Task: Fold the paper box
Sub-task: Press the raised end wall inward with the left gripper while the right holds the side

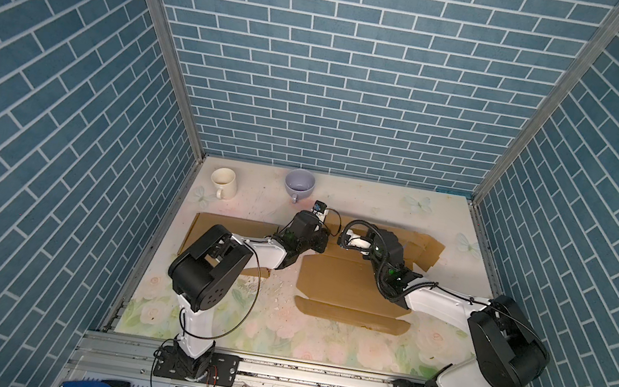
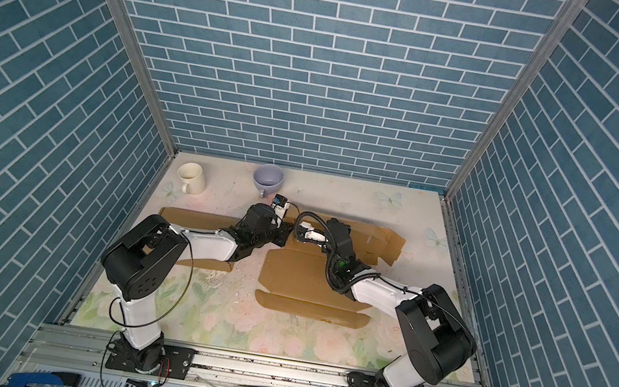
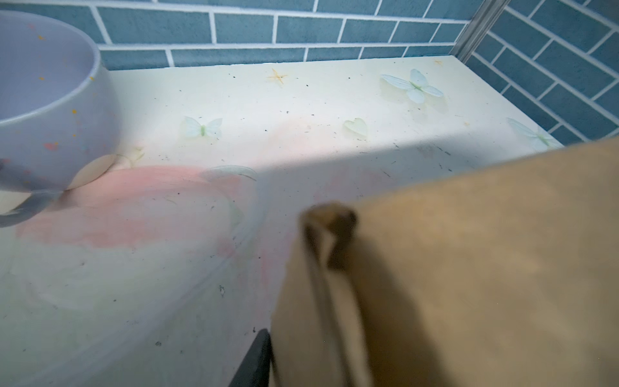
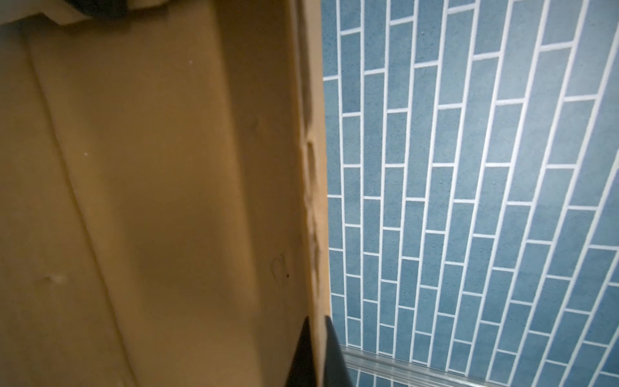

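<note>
Paper box (image 1: 340, 283) is a brown cardboard blank, mostly unfolded and flat on the floral table (image 1: 381, 206). It spreads from the middle to the right rear, with a long narrow strip (image 1: 351, 317) flat at the front edge. Both top views show both arms reaching in to meet at the blank's rear middle. Right gripper (image 4: 316, 321) is clamped on a raised cardboard edge: the right wrist view has its two dark fingers (image 4: 301, 355) pressed together with the thin edge between them, the panel standing up beside them and blue brick wall (image 4: 469, 201) behind. Left gripper (image 1: 320, 241) sits just beside the right one at the same rear edge. The left wrist view shows only one dark finger (image 3: 256, 355), right against a lifted, blurred cardboard flap (image 3: 469, 268); the other finger is hidden, so it is unclear whether it is spread or pinching. Purple cup (image 1: 299, 184) stands at the back just beyond the left gripper, close but apart from the cardboard. Cream mug (image 1: 223, 182) is upright at the back left, well clear of the box.
</note>
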You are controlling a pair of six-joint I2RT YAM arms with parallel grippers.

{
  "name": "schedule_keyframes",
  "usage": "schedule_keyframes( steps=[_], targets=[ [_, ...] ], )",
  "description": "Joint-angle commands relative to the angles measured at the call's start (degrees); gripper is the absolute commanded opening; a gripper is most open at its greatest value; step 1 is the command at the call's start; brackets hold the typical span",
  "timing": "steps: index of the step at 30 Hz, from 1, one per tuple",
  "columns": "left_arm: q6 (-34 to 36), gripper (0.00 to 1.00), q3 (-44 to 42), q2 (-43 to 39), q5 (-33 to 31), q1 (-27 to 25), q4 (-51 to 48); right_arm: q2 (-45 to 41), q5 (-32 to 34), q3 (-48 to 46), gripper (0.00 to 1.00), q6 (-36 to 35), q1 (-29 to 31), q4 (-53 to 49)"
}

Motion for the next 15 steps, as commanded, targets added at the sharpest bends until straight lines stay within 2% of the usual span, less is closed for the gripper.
schedule_keyframes(
  steps=[1, 6, 8, 11, 15],
  targets=[
    [-1.6, 0.24, -0.9, 0.4, -6.4, -1.2, 3.3, 2.1, -0.4, -2.1, 0.00, -1.5, 2.4, -0.3],
    [-1.4, 0.10, 0.5, 1.0, -14.5, -3.8, 3.2, 2.0, -0.4, -1.4, 0.00, -1.5, 3.5, -0.5],
    [-0.6, 0.00, 1.7, 1.7, -18.1, -5.1, 2.3, 2.0, -0.5, -1.3, 0.00, -1.3, 3.7, -0.6],
    [-0.1, 0.00, 3.7, 3.1, -21.5, -6.0, -0.2, 1.9, -0.7, -1.3, 0.00, -0.8, 3.9, -0.5],
    [-0.2, 0.00, 4.0, 4.2, -22.3, -6.1, -2.1, 2.1, -0.7, -1.4, 0.00, 0.2, 3.9, -0.6]
  ],
)
